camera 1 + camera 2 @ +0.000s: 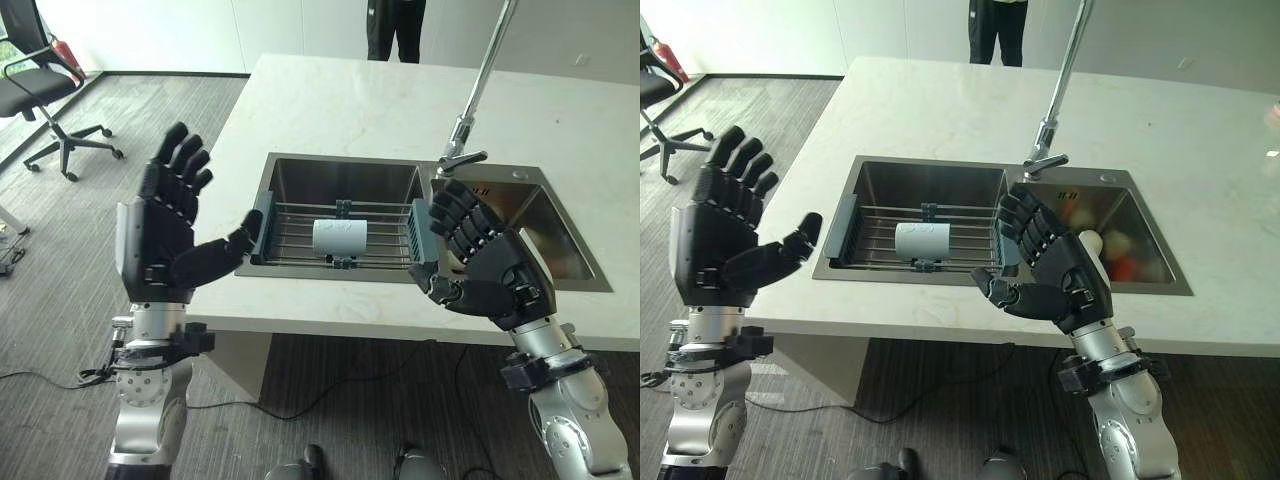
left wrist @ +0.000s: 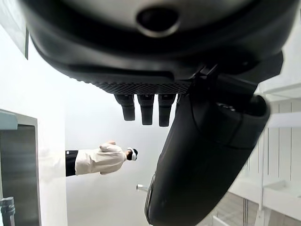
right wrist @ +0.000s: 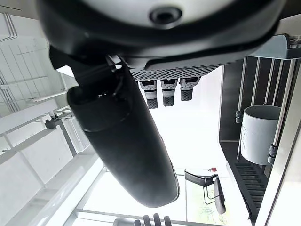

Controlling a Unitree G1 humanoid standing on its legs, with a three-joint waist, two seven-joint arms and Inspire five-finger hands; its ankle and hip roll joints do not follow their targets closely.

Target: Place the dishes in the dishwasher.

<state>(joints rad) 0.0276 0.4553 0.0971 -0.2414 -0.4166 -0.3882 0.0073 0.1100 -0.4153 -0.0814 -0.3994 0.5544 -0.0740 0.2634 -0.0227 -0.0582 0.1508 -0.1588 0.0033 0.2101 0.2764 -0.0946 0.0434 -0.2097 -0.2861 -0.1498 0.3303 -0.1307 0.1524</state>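
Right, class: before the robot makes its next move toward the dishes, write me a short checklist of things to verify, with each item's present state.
1. Left hand free: ok, fingers straight, raised beside the counter, holding nothing.
2. Right hand free: ok, open, raised at the rack's right end, holding nothing.
3. Rack seated in the left basin of the sink: ok, it spans the basin.
4. White cup in the rack: ok, lying on its side, untouched.
5. Dishes left to move: ok, the cup; vegetables lie in the right basin, partly hidden by the right hand.
6. Path clear of the tap: cannot tell, it stands just behind the right hand.
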